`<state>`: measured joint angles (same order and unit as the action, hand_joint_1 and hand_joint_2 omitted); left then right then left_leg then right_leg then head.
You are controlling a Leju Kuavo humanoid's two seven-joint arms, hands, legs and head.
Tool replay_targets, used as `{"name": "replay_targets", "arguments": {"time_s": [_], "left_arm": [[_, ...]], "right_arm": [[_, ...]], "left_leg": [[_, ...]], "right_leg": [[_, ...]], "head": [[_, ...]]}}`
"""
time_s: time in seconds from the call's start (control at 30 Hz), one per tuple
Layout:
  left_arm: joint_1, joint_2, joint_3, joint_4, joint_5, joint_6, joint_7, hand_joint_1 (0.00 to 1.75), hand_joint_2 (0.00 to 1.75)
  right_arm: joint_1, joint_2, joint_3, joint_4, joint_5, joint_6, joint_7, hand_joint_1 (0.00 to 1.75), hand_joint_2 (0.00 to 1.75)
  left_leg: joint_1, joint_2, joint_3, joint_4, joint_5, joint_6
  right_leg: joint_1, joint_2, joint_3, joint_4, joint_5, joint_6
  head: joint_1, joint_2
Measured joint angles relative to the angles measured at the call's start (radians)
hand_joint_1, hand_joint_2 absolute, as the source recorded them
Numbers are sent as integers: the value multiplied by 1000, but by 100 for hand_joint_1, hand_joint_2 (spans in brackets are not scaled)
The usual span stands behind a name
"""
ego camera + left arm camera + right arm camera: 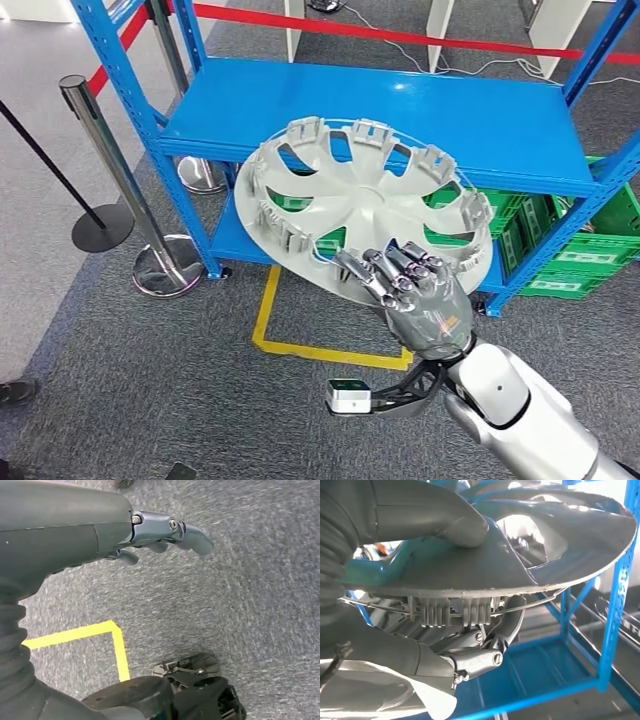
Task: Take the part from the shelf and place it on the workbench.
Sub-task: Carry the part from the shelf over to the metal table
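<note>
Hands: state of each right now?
Left hand: holds nothing, fingers extended, over the carpet.
Right hand: grips the hubcap by its rim.

Bright, even indoor light; soft shadows; backlit glare in right wrist view.

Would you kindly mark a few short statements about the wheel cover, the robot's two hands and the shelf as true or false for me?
1. The right hand grips the silver wheel cover at its rim. True.
2. The wheel cover lies flat on the blue shelf. False: it is held tilted in the air in front of the shelf.
3. The left hand holds a second wheel cover. False: it holds nothing and hangs over the grey carpet.
4. Green crates sit on the shelf's lower level. True.
5. The tape marking the floor in front of the shelf is red. False: it is yellow.
</note>
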<state>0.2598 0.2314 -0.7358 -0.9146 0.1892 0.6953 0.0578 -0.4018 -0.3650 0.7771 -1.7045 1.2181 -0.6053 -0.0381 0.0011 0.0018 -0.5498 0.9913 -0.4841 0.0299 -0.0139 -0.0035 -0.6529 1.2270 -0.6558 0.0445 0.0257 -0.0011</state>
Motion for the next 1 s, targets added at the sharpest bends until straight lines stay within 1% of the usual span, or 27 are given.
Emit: {"name": "replay_targets", "arguments": {"time_s": [0.03, 0.07, 0.1, 0.13, 0.2, 0.23, 0.27, 0.33, 0.37, 0.4, 0.43, 0.5, 0.53, 0.57, 0.6, 0.63, 0.67, 0.7, 0.73, 0.77, 0.8, 0.83, 0.87, 0.9, 0.93, 0.97, 1.0], "left_arm": [[7, 4, 7, -10, 10, 0, -1, 0, 175], [13, 8, 11, -19, 16, 0, 0, 0, 175], [19, 12, 16, -28, 20, 1, 1, 0, 175], [23, 14, 19, -37, 22, 1, 2, 0, 175], [29, 20, 23, -50, 25, 4, 4, 0, 175], [31, 22, 24, -55, 27, 5, 6, 0, 175], [33, 24, 24, -59, 28, 6, 6, 0, 175], [37, 26, 24, -63, 30, 8, 8, 0, 175], [39, 28, 24, -64, 31, 8, 10, 0, 175], [40, 30, 24, -64, 32, 8, 10, 0, 175], [40, 32, 24, -65, 33, 8, 11, 0, 175], [39, 33, 24, -67, 34, 8, 11, 0, 175], [38, 33, 24, -67, 34, 8, 11, 0, 175], [37, 33, 24, -68, 34, 8, 11, 0, 175], [37, 33, 24, -68, 34, 8, 11, 0, 175], [36, 33, 24, -68, 34, 8, 11, 0, 175], [35, 34, 24, -69, 34, 8, 11, 0, 175], [33, 35, 24, -69, 34, 8, 11, 0, 175], [31, 36, 24, -69, 33, 8, 11, 0, 175], [29, 37, 24, -70, 32, 8, 11, 0, 175], [28, 39, 24, -70, 32, 8, 11, 0, 175], [28, 40, 24, -70, 31, 8, 11, 0, 175], [30, 41, 23, -70, 31, 8, 11, 0, 175], [31, 41, 23, -70, 31, 8, 11, 0, 175], [32, 41, 22, -70, 31, 8, 11, 0, 175], [32, 41, 22, -70, 31, 8, 11, 0, 175], [32, 41, 22, -70, 31, 8, 11, 0, 175]], "right_arm": [[-7, 5, 4, 7, -5, 9, 0, 175, 175], [-13, 9, 9, 13, -9, 15, 1, 175, 175], [-19, 11, 14, 18, -10, 18, 2, 175, 175], [-26, 13, 18, 23, -11, 20, 2, 175, 175], [-35, 14, 23, 27, -14, 20, 4, 175, 175], [-37, 15, 24, 29, -15, 20, 5, 175, 175], [-38, 16, 26, 30, -16, 20, 6, 175, 175], [-41, 17, 29, 33, -17, 20, 7, 175, 175], [-43, 18, 30, 35, -18, 20, 8, 175, 175], [-45, 18, 30, 36, -18, 20, 8, 175, 175], [-48, 19, 31, 37, -18, 20, 8, 175, 175], [-51, 20, 32, 38, -18, 20, 9, 175, 175], [-52, 20, 32, 39, -18, 20, 9, 175, 175], [-52, 20, 33, 40, -18, 20, 9, 175, 175], [-52, 20, 34, 40, -18, 20, 9, 175, 175], [-53, 20, 34, 40, -18, 20, 9, 175, 175], [-53, 20, 34, 40, -19, 20, 9, 175, 175], [-54, 21, 34, 40, -20, 20, 9, 175, 175], [-55, 21, 34, 40, -20, 19, 10, 175, 175], [-57, 22, 34, 40, -21, 19, 10, 175, 175], [-58, 22, 35, 40, -21, 19, 11, 175, 175], [-58, 23, 35, 41, -21, 19, 11, 175, 175], [-58, 23, 36, 41, -21, 19, 12, 175, 175], [-57, 23, 37, 42, -21, 19, 12, 175, 175], [-56, 23, 37, 43, -22, 19, 12, 175, 175], [-56, 23, 37, 43, -22, 19, 12, 175, 175], [-56, 23, 38, 43, -22, 19, 12, 175, 175]], "left_leg": [[0, 2, -9, 7, 2, 0], [1, 3, -17, 15, 3, 0], [3, 2, -26, 24, 4, -1], [4, 1, -36, 35, 3, -2], [4, -2, -56, 56, 5, -11], [3, -3, -66, 63, 10, -18], [2, -4, -74, 66, 19, -26], [3, -5, -88, 68, 34, -40], [4, -6, -96, 75, 24, -46], [5, -6, -104, 94, -5, -52], [7, -6, -113, 131, -49, -56], [9, -5, -130, 246, -137, -63], [9, -5, -130, 296, -154, -65], [9, -5, -122, 325, -148, -65], [9, -5, -101, 322, -122, -63], [8, -5, -67, 286, -90, -59], [6, -6, -19, 225, -70, -51], [3, -7, 36, 144, -68, -43], [-1, -8, 82, 72, -76, -36], [-5, -9, 110, 20, -86, -31], [-10, -9, 117, -9, -86, -27], [-11, -8, 109, -17, -74, -23], [-10, -6, 95, -21, -56, -17], [-9, -4, 81, -26, -39, -9], [-6, -1, 65, -29, -22, -2], [-6, 1, 47, -28, -7, 3], [-7, 2, 30, -25, 6, 7]], "right_leg": [[-1, 0, -11, 45, -11, 3], [-3, 0, -6, 55, -2, 6], [-6, 0, 18, 25, 23, 9], [-9, 0, 53, -34, 54, 12], [-9, 2, 119, -146, 87, 13], [-8, 4, 132, -173, 91, 9], [-5, 6, 134, -181, 90, 4], [-5, 4, 121, -187, 103, -8], [-7, 2, 113, -190, 111, -16], [-9, -1, 104, -193, 120, -25], [-10, -3, 93, -195, 128, -34], [-6, -8, 71, -191, 146, -47], [-4, -9, 58, -189, 155, -49], [-2, -11, 45, -187, 164, -51], [1, -11, 32, -185, 174, -51], [3, -11, 19, -184, 185, -51], [4, -11, 8, -183, 195, -50], [6, -10, -1, -183, 205, -47], [6, -11, -7, -185, 217, -42], [4, -11, -11, -190, 231, -37], [1, -12, -15, -197, 246, -30], [-1, -12, -21, -206, 260, -24], [-2, -9, -28, -209, 255, -19], [-2, -6, -37, -199, 228, -15], [-2, -4, -49, -168, 179, -12], [-3, -1, -59, -118, 119, -10], [-3, -1, -66, -55, 70, -8]], "head": [[0, 0], [0, 0], [0, 0], [0, 0], [1, 0], [1, 0], [1, 0], [1, 0], [0, 0], [-3, 0], [-6, 0], [-11, 0], [-11, 0], [-11, 0], [-11, 0], [-11, 0], [-11, 0], [-10, 0], [-10, 0], [-10, 0], [-10, 0], [-11, 0], [-11, 0], [-10, 0], [-8, 0], [-7, 0], [-5, 0]]}}
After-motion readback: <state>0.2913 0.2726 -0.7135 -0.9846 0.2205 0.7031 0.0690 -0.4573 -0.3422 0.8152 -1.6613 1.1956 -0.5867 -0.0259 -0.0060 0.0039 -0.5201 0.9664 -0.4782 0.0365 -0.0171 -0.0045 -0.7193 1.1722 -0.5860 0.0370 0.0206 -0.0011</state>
